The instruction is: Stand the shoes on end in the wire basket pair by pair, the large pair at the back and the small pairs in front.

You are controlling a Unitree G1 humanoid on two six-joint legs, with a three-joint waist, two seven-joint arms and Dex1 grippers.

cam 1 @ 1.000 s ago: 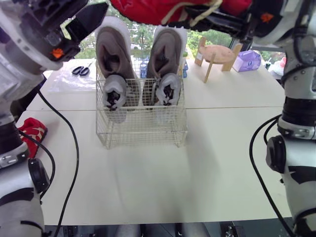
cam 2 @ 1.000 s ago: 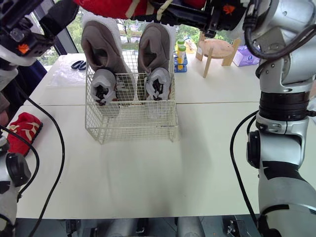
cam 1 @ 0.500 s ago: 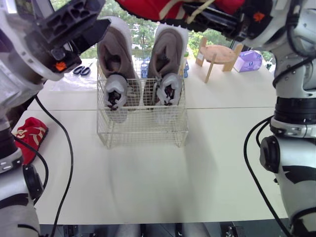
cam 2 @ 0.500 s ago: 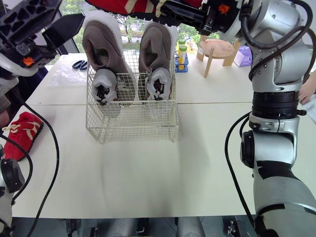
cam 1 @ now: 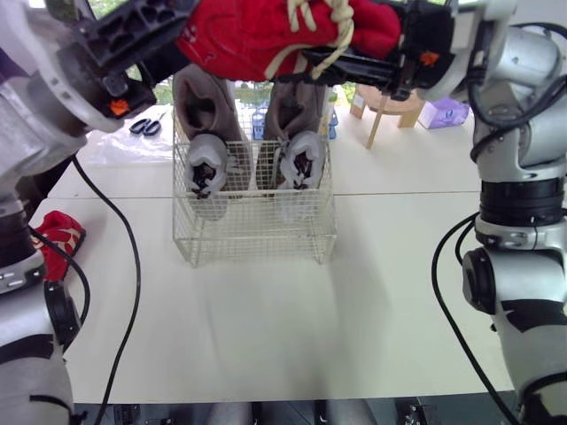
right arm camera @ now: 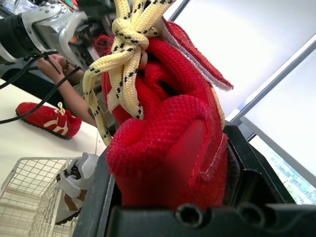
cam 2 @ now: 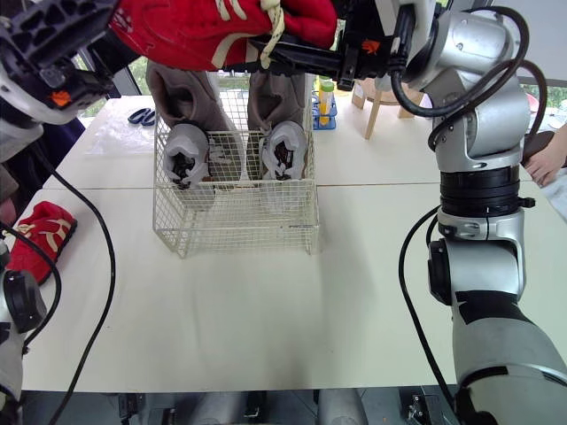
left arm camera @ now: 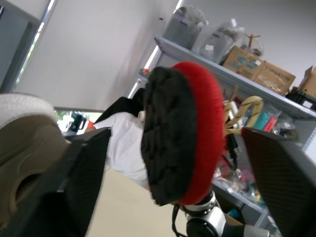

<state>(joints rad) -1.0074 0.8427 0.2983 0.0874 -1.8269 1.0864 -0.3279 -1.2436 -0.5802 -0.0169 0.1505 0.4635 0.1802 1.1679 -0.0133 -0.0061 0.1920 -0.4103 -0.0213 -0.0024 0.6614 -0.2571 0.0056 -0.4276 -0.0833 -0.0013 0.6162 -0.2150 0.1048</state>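
A red shoe (cam 1: pixel 266 35) with cream laces is hanging on its side high above a wire basket (cam 1: pixel 257 235), which is sitting on a white table (cam 1: pixel 266 328). The right gripper (right arm camera: pixel 168 168) is clamping the shoe at its heel end, with one black finger pressing against each side of the red fabric. The left gripper (left arm camera: pixel 177 136) is reaching in at the toe end with its fingers spread wide apart, one on either side of the black sole; they appear not to be touching the shoe, though the angle is making this hard to judge. Inside the basket, a large brown pair (cam 1: pixel 205 106) is standing on end along the back wall, rising well above the rim. A small grey pair (cam 1: pixel 205 164) is standing just in front of it, one small shoe before each large one, leaving the front part of the basket open. A second red shoe (cam 1: pixel 55 235) is lying on the table well to the robot's left of the basket. Beyond the basket, scissors (cam 1: pixel 144 126) are lying to the left and a wooden stand (cam 1: pixel 390 97) is standing to the right
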